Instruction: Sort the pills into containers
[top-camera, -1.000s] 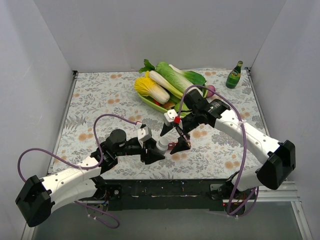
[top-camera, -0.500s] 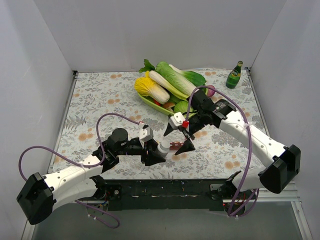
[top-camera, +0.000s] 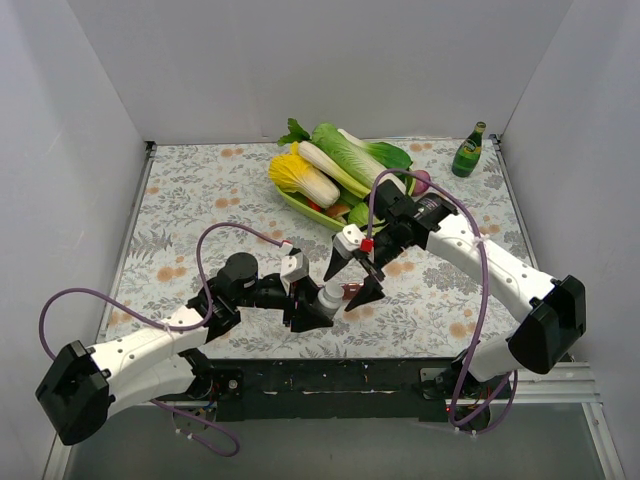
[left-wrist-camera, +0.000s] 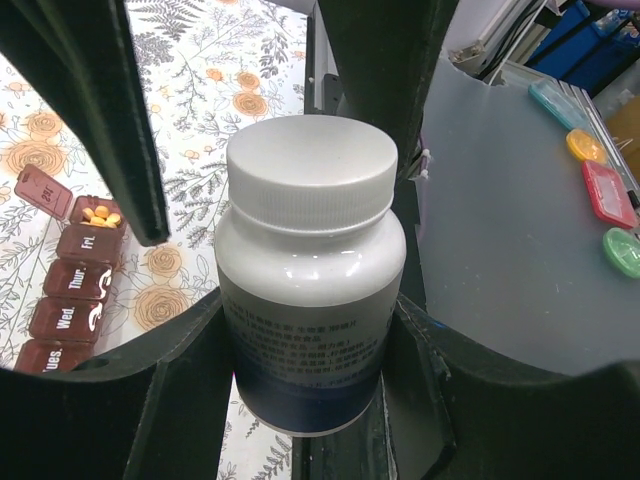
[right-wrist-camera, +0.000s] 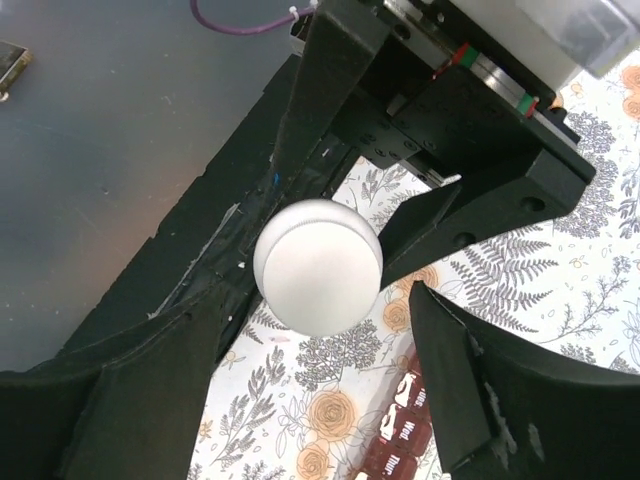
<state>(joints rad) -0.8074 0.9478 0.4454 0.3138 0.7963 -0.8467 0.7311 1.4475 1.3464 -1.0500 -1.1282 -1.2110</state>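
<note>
Left pincer (left-wrist-camera: 310, 320) clenched on a glossy white plastic bottle (left-wrist-camera: 305, 260), round cap (left-wrist-camera: 310, 165) on; the label print is too blurred to read. Right pincer (right-wrist-camera: 318, 300) closing, fingers spread either side of the cap, apart from it. Dark red pill organiser (left-wrist-camera: 70, 290) lies on the floral bench (top-camera: 200, 200) beside the bottle, its row cut off by the frame edge and a finger. One lid is up, with orange-yellow pills (left-wrist-camera: 100, 214) inside; the other compartments are shut.
</note>
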